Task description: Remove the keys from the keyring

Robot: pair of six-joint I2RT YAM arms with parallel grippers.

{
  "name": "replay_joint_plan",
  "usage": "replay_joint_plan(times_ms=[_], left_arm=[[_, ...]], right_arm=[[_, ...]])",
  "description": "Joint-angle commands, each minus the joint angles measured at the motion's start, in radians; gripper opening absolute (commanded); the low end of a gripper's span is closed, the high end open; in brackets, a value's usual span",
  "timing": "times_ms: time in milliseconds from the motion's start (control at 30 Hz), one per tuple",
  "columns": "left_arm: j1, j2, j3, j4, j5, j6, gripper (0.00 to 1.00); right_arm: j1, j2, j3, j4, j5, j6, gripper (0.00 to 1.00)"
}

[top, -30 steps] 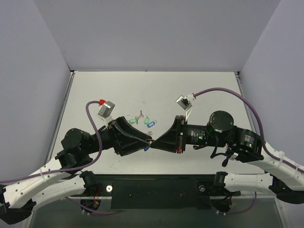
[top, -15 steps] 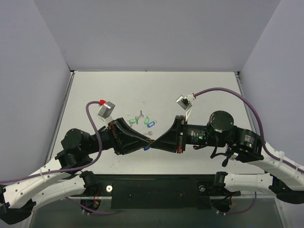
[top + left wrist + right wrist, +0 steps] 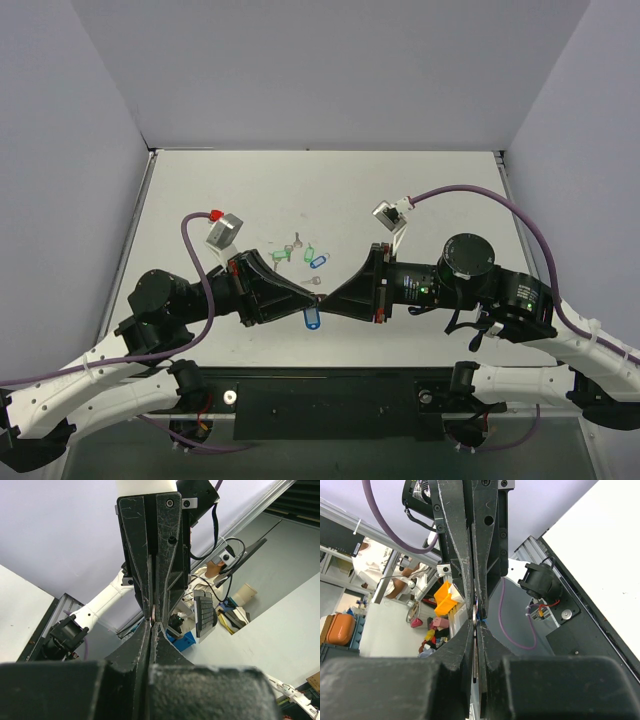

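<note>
My two grippers meet tip to tip above the near middle of the table [image 3: 420, 190]. The right gripper [image 3: 325, 297] is shut on a flat silver key [image 3: 474, 645], whose thin edge shows between its jaws. My left gripper [image 3: 311, 296] is shut too, pinching a thin bit of metal at its very tips [image 3: 152, 622]; it looks like the keyring's ring. The keyring's blue tag [image 3: 310, 318] hangs just below where the tips meet. The ring itself is too small to make out from above.
Behind the grippers on the table lie two green tags [image 3: 281, 255] [image 3: 308, 251], another blue tag [image 3: 318, 261] and a small loose key [image 3: 296, 240]. The black base rail [image 3: 330, 395] runs along the near edge. Grey walls close in the left, right and far sides.
The left gripper has closed from partly open to shut at the right gripper's tips. The blue tag has swung down and now hangs in fuller view below them. The right arm held still.
</note>
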Motion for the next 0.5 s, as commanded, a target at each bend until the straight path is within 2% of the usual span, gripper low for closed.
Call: replay_joint_plan(times_ms=[0, 467], left_arm=[[-0.006, -0.001, 0.042, -0.002, 0.020, 0.019, 0.00], [-0.006, 0.008, 0.074, -0.079, 0.083, 0.039, 0.00]], right_arm=[[-0.005, -0.014, 0.024, 0.060, 0.010, 0.010, 0.00], [-0.006, -0.010, 0.031, 0.039, -0.015, 0.008, 0.00]])
